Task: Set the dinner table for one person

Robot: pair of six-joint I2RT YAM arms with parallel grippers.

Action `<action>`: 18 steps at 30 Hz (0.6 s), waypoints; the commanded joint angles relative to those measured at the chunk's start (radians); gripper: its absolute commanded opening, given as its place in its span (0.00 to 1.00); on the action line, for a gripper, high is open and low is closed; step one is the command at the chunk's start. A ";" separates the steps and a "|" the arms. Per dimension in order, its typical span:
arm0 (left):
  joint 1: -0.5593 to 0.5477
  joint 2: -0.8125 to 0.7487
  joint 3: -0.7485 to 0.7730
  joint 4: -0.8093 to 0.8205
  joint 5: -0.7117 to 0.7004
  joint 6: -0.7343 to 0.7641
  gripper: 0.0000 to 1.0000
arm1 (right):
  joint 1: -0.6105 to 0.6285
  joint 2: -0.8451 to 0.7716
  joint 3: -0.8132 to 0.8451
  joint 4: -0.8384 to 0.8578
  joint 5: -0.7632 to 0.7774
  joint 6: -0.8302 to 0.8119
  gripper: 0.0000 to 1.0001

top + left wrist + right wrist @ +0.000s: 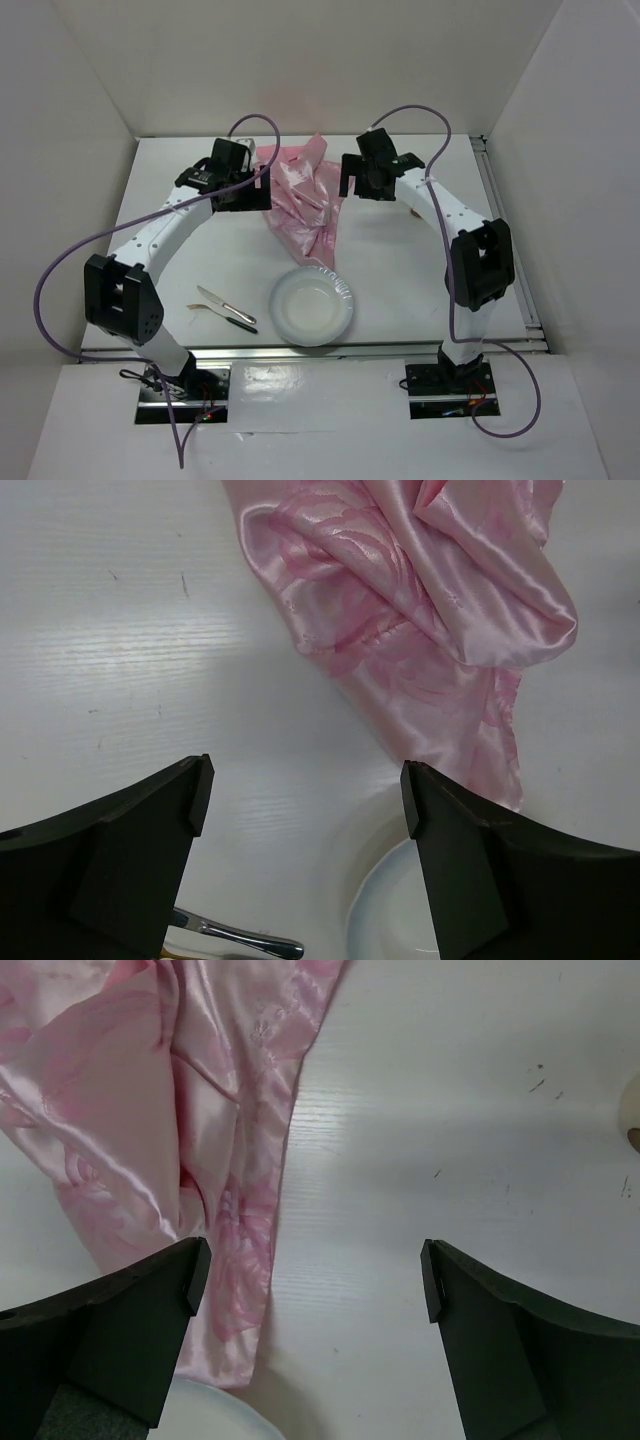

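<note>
The left fingers [130, 850] hang wide apart and empty over the white tabletop [400, 270], with the crumpled pink cloth [305, 195] just to their right. The cloth lies at the far middle, its long side running far to near, toward the plate [312, 305]. The right fingers [520, 1340] are wide apart and empty too, the cloth just to their left, so both arms seem equally near.

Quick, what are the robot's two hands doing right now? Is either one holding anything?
Left hand: open, holding nothing.
Right hand: open, holding nothing.
</note>
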 commanded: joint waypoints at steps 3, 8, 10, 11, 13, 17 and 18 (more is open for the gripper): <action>0.003 0.004 0.052 0.003 0.071 -0.016 0.95 | -0.005 -0.079 -0.064 0.046 0.028 0.031 1.00; -0.006 0.013 0.032 0.026 0.106 -0.034 0.94 | -0.005 -0.111 -0.092 0.069 0.017 0.005 1.00; -0.006 0.013 0.032 0.036 0.115 -0.044 0.94 | -0.005 -0.120 -0.102 0.055 0.040 0.005 1.00; -0.006 0.039 0.043 0.036 0.115 -0.059 0.93 | -0.005 -0.137 -0.111 0.042 0.062 0.014 1.00; -0.006 0.076 0.109 -0.002 0.115 -0.070 0.91 | -0.005 -0.218 -0.162 0.060 0.108 0.003 0.98; -0.032 0.194 0.241 -0.036 0.115 -0.106 0.91 | -0.014 -0.365 -0.285 0.152 0.074 -0.032 0.92; -0.032 0.194 0.241 -0.036 0.115 -0.122 0.91 | -0.014 -0.390 -0.306 0.167 0.074 -0.044 0.92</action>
